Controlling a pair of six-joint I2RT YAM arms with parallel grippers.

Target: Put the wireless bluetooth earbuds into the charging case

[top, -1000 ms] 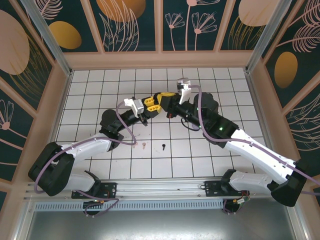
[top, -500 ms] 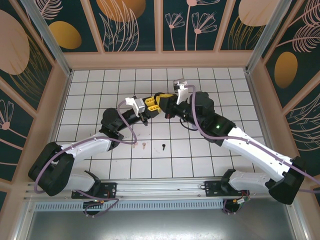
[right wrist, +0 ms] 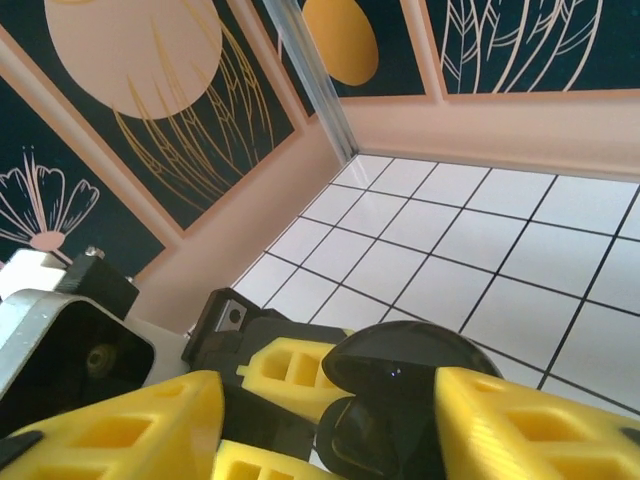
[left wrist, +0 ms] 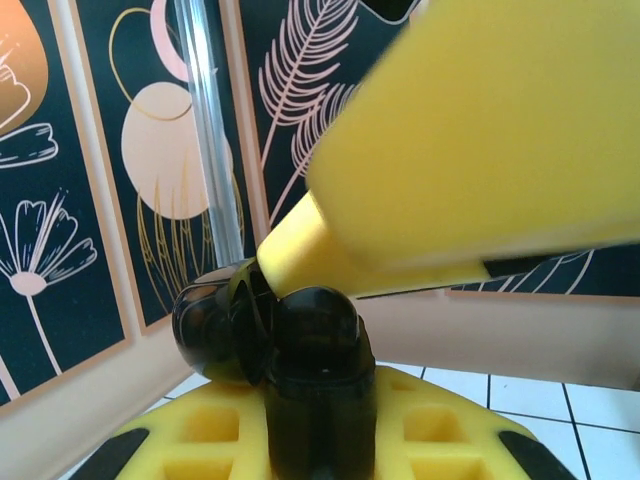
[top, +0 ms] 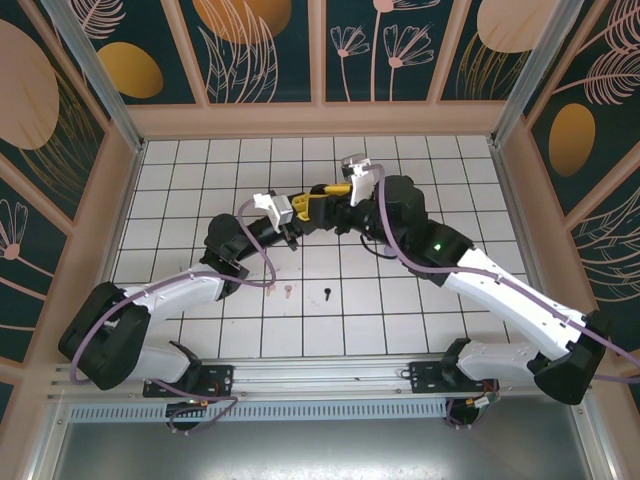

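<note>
A black charging case (left wrist: 315,345), its lid (left wrist: 212,328) swung open, is held above the tiled floor with my left gripper (top: 298,209) shut on it. My right gripper (top: 326,196) meets it from the right and stands open. Its yellow fingers (right wrist: 125,428) sit either side of the case's domed lid (right wrist: 405,362), the left one clearly apart from it. One right finger (left wrist: 480,150) looms over the case in the left wrist view. On the floor below lie a pink earbud (top: 287,291) and a black earbud (top: 328,292), both small.
Both arms arch over the middle of the white tiled floor (top: 200,170), wrists meeting at centre. Pink walls (top: 320,120) box in the floor on three sides. A metal rail (top: 320,375) runs along the near edge by the arm bases.
My right gripper's jaws have sprung apart around the case's lid, and its wrist has crept a little left. The left gripper stays shut on the case. The floor earbuds have not moved.
</note>
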